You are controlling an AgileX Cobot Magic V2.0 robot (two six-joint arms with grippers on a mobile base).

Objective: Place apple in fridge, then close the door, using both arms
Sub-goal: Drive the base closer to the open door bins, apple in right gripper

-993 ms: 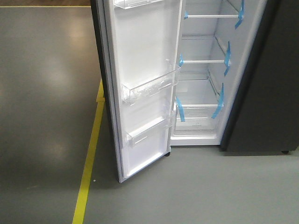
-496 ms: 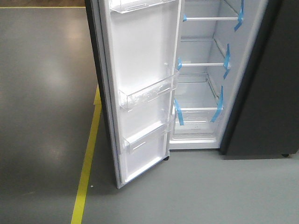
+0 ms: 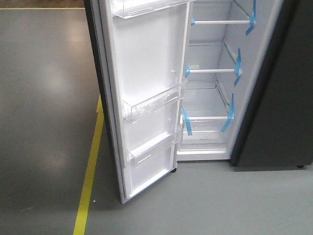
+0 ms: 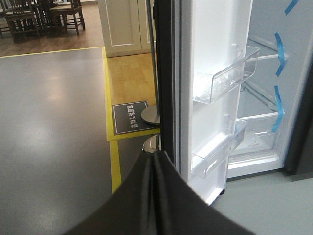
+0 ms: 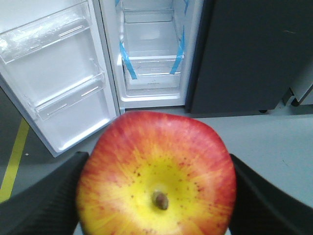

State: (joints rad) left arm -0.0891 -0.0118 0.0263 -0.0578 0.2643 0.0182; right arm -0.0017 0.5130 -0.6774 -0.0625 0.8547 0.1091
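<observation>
Apple, appearance: the apple (image 5: 156, 174) is round and glossy, red around the shoulder and running to streaked yellow at the centre, with fine dark speckles. A small brown calyx faces the right wrist camera.
Apple, location: between the right fingers (image 5: 41, 200), outside the fridge and well short of its opening.
Right fingers, state: spread to the full width of the apple, with one dark pad against each flank. The apple is clamped and touches nothing else.
Left fingers, state: the left fingers (image 4: 137, 196) are closed flat against each other with only a seam between them, and they hold nothing.
Left fingers, contact: the tips are in open air, well short of the door. They do not touch it.
Fridge: the fridge (image 3: 208, 54) stands ahead of the right fingers with its white interior exposed.
Shelves: the glass shelves (image 3: 210, 70) carry blue tape strips (image 3: 237, 61) at their ends.
Drawer: a clear drawer (image 3: 205, 125) sits at the bottom, directly ahead of the held apple.
Door: the door (image 3: 146, 58) is swung wide open, ahead and to the left of the right fingers, with its white inner face showing.
Door bins: the clear bins (image 3: 154, 100) hold nothing.
Floor: grey, with a yellow line (image 3: 90, 171) left of the door.
</observation>
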